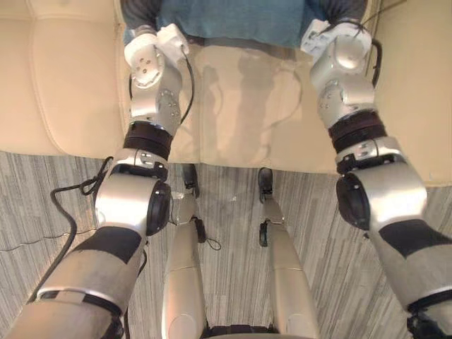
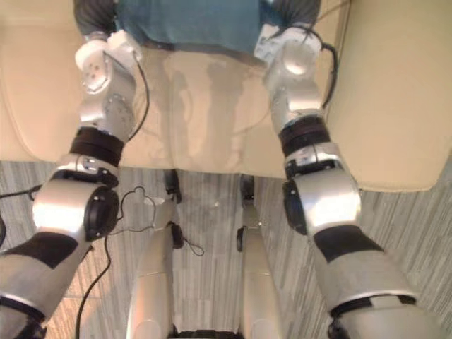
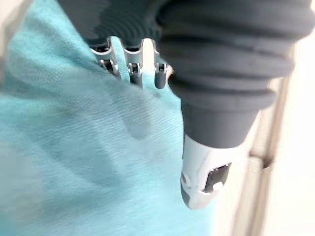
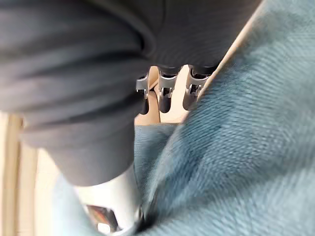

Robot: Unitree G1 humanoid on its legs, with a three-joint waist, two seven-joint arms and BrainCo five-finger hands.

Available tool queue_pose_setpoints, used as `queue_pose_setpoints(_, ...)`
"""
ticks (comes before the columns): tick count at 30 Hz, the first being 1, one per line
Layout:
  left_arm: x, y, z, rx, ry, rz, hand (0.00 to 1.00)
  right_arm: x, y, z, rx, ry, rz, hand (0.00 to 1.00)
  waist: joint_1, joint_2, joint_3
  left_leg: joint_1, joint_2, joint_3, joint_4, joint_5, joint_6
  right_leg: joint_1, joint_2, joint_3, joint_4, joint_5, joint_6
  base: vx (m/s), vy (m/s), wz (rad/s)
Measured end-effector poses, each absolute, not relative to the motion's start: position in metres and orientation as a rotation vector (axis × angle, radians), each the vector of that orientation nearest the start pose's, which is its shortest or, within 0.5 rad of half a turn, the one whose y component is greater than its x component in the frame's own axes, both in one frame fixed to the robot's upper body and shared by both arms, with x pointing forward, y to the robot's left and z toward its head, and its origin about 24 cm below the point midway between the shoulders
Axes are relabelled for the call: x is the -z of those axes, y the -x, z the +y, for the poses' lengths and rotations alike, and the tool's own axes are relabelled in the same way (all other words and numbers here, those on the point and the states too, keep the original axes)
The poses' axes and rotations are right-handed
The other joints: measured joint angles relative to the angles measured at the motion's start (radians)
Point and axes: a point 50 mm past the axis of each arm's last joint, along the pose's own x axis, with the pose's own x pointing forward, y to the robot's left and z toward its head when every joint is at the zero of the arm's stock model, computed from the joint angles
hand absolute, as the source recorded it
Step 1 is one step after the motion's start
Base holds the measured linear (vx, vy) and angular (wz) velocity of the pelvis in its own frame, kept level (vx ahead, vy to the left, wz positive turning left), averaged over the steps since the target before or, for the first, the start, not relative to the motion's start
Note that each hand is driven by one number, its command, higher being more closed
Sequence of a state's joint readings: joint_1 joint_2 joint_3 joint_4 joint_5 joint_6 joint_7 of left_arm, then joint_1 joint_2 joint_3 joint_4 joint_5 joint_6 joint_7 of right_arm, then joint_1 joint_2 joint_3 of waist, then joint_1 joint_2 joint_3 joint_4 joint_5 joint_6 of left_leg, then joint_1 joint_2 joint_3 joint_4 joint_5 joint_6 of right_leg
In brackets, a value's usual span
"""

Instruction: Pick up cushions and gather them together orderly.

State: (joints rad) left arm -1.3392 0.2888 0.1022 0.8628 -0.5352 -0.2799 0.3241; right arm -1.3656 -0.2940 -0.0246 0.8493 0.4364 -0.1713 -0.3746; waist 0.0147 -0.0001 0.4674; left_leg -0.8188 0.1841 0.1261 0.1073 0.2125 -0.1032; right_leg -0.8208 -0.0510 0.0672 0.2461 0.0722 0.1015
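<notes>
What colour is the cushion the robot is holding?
Plain teal-blue cushion, no pattern; shows best in the left wrist view.

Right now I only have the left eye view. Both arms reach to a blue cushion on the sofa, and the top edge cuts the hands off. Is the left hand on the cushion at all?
Observer: Yes. In the left wrist view, the left hand has its fingers laid straight against the cushion, pressing into the cloth.
Operator: And its thumb?
Observer: The thumb is held apart from the fingers, at the cushion's edge next to the sofa.
Operator: Is the right hand the same?
Observer: Nearly. The right hand also has straight fingers, but their tips show against the sofa, alongside the cushion rather than sunk into it.
</notes>
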Motion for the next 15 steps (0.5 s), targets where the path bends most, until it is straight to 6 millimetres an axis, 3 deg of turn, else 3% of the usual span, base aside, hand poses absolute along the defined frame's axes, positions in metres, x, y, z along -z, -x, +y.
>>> queue_pose_setpoints(2,-0.343,-0.389,0.186,-0.233,0.480,-0.756,0.00,-0.346,-0.386,-0.163,0.218,-0.370,-0.730,0.00,0.001,0.000,0.000,0.021,0.001,0.000,-0.004,0.003,-0.005,0.000,0.001,-0.001,0.038,-0.021,-0.006,0.02,-0.086,0.06)
queue_pose_setpoints(5,-0.348,-0.377,0.195,-0.234,0.470,-0.844,0.00,-0.352,-0.365,-0.179,0.240,-0.417,-0.870,0.00,0.003,0.000,0.000,0.042,-0.001,-0.001,-0.009,0.006,-0.008,0.006,-0.001,-0.005,0.067,-0.039,-0.007,0.03,-0.063,0.06)
queue_pose_setpoints(7,-0.340,-0.372,0.197,-0.227,0.463,-0.866,0.00,-0.344,-0.353,-0.191,0.260,-0.426,-0.925,0.00,0.009,0.000,0.000,0.068,-0.001,-0.001,-0.016,0.006,-0.008,0.029,-0.001,-0.009,0.069,-0.043,-0.006,0.04,-0.052,0.06)
queue_pose_setpoints(11,-0.271,-0.362,0.191,-0.196,0.380,-0.781,0.00,-0.271,-0.326,-0.218,0.346,-0.376,-0.893,0.00,0.014,-0.003,-0.002,0.186,-0.007,-0.012,-0.020,-0.022,-0.015,0.150,-0.013,-0.039,0.088,-0.096,-0.013,0.07,-0.067,0.23)
queue_pose_setpoints(13,-0.214,-0.349,0.185,-0.180,0.376,-0.676,0.00,-0.221,-0.307,-0.222,0.367,-0.337,-0.811,0.00,0.013,-0.003,-0.007,0.258,-0.012,-0.027,-0.018,-0.042,-0.022,0.229,-0.020,-0.063,0.100,-0.128,-0.019,0.08,-0.055,0.29)
queue_pose_setpoints(14,-0.198,-0.346,0.182,-0.177,0.377,-0.636,0.00,-0.208,-0.303,-0.221,0.365,-0.318,-0.778,0.00,0.015,-0.004,-0.014,0.272,-0.012,-0.029,-0.017,-0.049,-0.022,0.245,-0.021,-0.067,0.099,-0.136,-0.023,0.07,-0.042,0.19)
queue_pose_setpoints(15,-0.157,-0.336,0.177,-0.173,0.374,-0.526,0.00,-0.177,-0.294,-0.216,0.345,-0.299,-0.689,0.00,0.016,-0.005,-0.059,0.282,-0.012,-0.029,-0.017,-0.067,-0.018,0.258,-0.025,-0.077,0.098,-0.151,-0.024,0.10,-0.037,0.14)
